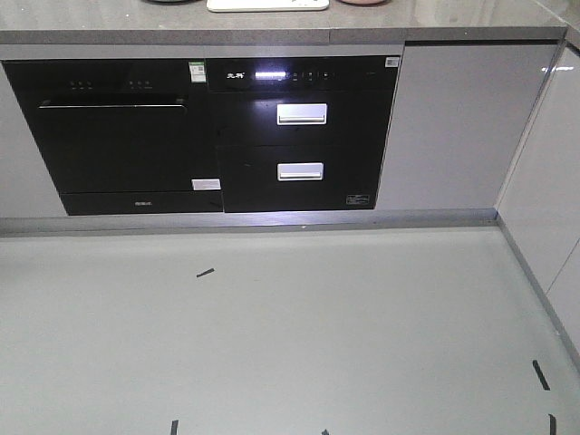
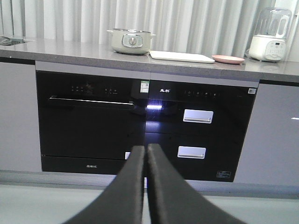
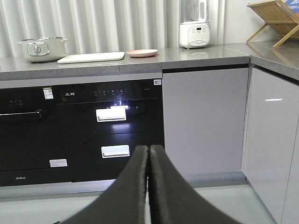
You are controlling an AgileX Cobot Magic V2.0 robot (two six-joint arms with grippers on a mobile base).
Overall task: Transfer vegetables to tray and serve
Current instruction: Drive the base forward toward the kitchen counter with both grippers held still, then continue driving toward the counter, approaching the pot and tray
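The cream-white tray (image 2: 181,56) (image 3: 91,57) lies flat on the grey countertop, and its near edge (image 1: 267,5) shows at the top of the front view. A round pink plate (image 2: 227,59) (image 3: 142,53) sits just right of it. The vegetables are out of view. My left gripper (image 2: 145,150) is shut with nothing held, somewhat above counter height and some way back from the black appliances. My right gripper (image 3: 149,150) is also shut and empty, at a similar height and distance from the cabinets.
A cream cooking pot (image 2: 131,41) (image 3: 42,48) stands left of the tray. A white blender (image 2: 271,35) (image 3: 195,23) is further right, and a wooden rack (image 3: 276,19) stands on the side counter. Black built-in oven (image 1: 118,136) and drawers (image 1: 302,145) fill the cabinet front. White side cabinets (image 1: 553,199) run along the right.
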